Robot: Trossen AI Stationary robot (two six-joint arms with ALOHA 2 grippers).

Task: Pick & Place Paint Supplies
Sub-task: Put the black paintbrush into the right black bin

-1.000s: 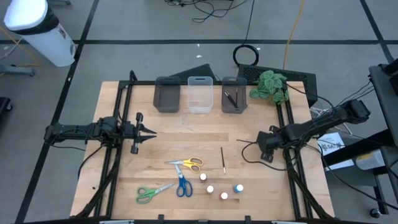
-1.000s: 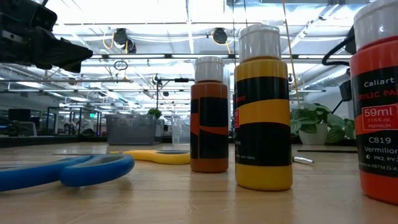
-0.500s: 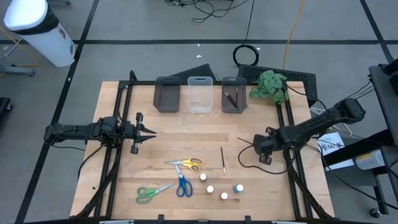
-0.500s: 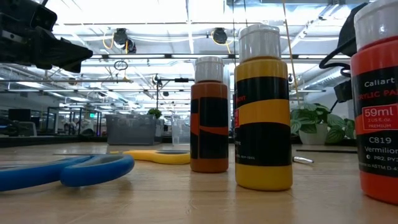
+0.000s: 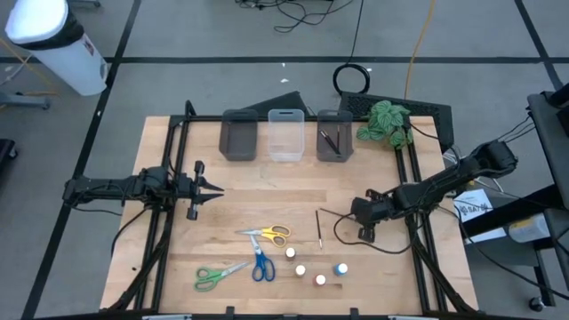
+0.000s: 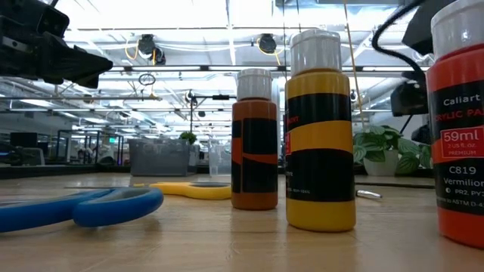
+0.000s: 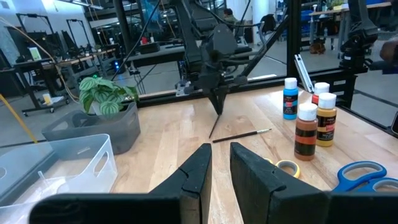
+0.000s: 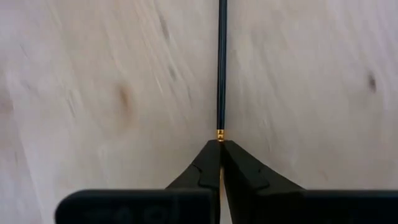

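Right gripper (image 8: 220,152) pinched shut on a brush (image 8: 221,68)

Thin black handle, gold band just at the fingertips, extending straight ahead.

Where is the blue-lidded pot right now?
In the high view, the blue pot sits near the table's front edge, right of centre, rightmost of the pots, beside a white pot.

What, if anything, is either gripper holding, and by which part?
The right gripper holds a thin dark brush, pinched at its end by the gold band. The left gripper holds nothing.
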